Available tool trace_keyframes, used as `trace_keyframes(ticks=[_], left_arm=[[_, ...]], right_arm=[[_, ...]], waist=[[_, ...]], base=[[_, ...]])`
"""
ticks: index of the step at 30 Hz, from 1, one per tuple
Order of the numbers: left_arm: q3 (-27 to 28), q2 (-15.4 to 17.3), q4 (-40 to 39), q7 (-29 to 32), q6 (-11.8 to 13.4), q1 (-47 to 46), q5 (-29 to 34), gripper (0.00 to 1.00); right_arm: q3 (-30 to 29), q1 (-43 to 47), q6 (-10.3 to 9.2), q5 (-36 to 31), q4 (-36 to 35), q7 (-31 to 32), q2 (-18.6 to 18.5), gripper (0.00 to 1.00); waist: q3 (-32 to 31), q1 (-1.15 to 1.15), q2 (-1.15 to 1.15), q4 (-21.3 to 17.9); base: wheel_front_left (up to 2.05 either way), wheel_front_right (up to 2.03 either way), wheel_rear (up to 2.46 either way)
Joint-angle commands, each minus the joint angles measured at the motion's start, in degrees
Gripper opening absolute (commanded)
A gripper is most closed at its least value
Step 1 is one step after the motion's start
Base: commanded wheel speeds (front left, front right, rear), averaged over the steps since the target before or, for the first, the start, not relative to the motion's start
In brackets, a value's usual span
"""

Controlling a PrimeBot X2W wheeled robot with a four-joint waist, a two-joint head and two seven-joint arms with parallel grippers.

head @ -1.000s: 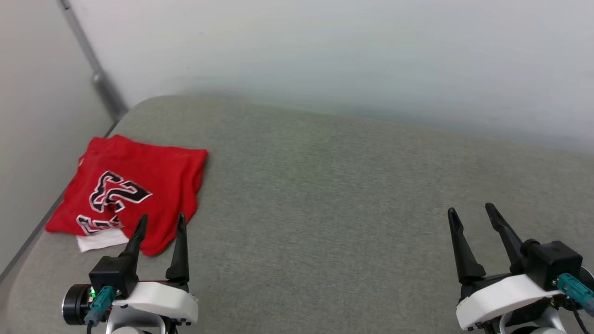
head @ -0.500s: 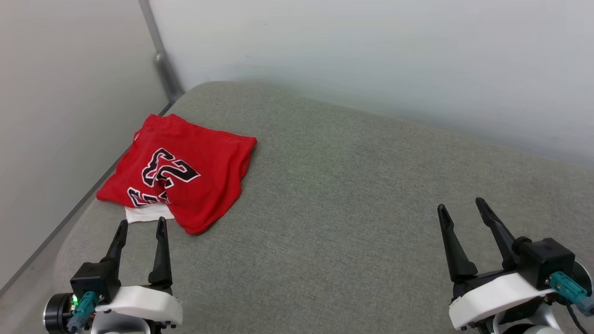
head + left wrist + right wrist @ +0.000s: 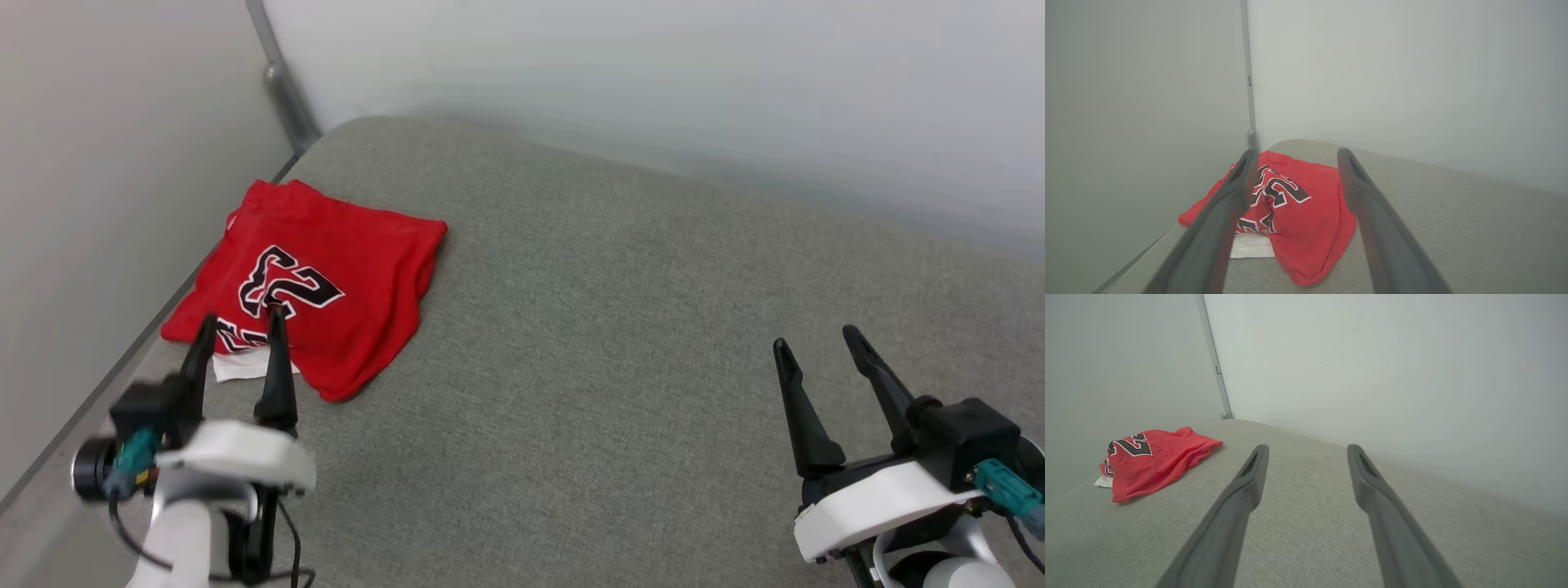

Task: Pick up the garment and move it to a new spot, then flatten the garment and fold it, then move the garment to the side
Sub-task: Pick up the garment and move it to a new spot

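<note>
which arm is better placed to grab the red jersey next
Left. The left pincer is open and points straight at the red jersey, close to its near edge, at the left end of the grey cushion. The right pincer, also open, is far off across the cushion.

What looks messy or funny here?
The red shirt lies bunched at the left edge of the grey cushion, near the wall, with a white piece poking out underneath and its near hem rumpled. Nothing looks torn or spilled.

Left gripper [image 3: 243, 315] blurred, its fingers [image 3: 276, 367] covering the garment's [image 3: 359, 253] lower lettering, white sleeve [image 3: 241, 367] mostly tucked under red cloth
</note>
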Motion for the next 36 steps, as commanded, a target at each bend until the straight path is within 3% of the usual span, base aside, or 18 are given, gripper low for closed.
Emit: trace_keyframes(ticks=[1,8,14,18,24,29,32,36], left_arm=[[-0.6,0.6,0.6,0.7,-0.1,-2.6,-0.1,1.00],[-2.9,4.9,6.6,8.3,-0.4,-17.7,-2.7,1.00],[-6.5,11.4,14.7,21.1,-0.5,-28.0,-7.1,1.00],[-10.3,17.0,20.1,29.5,-0.5,-31.9,-11.6,1.00],[-13.4,22.7,26.7,40.2,-0.4,-34.5,-19.4,1.00],[-14.6,25.2,32.2,48.4,-0.4,-33.6,-25.4,1.00],[-15.1,24.8,34.6,52.9,-0.4,-32.9,-27.7,1.00],[-15.4,24.3,36.2,53.9,-0.4,-32.4,-28.4,1.00]], right_arm=[[-0.2,-1.0,0.00,-0.2,-0.7,0.1,0.0,1.00],[-0.8,-2.8,0.00,-1.8,-3.1,1.2,0.0,1.00],[-0.9,-5.2,0.00,-2.3,-4.4,1.1,0.0,1.00],[-1.1,-6.9,0.00,-1.8,-4.7,0.7,0.0,1.00],[-1.3,-9.2,0.00,-1.6,-4.5,0.0,0.0,1.00],[-1.5,-10.7,0.00,-1.6,-3.8,-0.5,0.0,1.00],[-1.4,-11.2,0.00,-1.6,-3.4,-0.5,0.0,1.00],[-1.3,-12.0,0.00,-1.5,-2.9,-0.1,0.0,1.00]], waist=[[1.2,0.00,0.00,-0.2],[6.4,0.00,0.00,-2.7],[12.0,0.00,0.00,-6.2],[15.6,0.00,0.00,-8.4],[20.1,0.00,0.00,-10.9],[22.8,0.00,0.00,-12.1],[23.6,0.00,0.00,-12.2],[23.9,0.00,0.00,-12.3]], base=[[0.00,0.00,0.00],[0.00,0.00,0.00],[0.00,0.00,0.00],[0.00,0.00,0.00],[0.00,0.00,0.00],[0.00,0.00,0.00],[0.00,0.00,0.00],[0.00,0.00,0.00]])
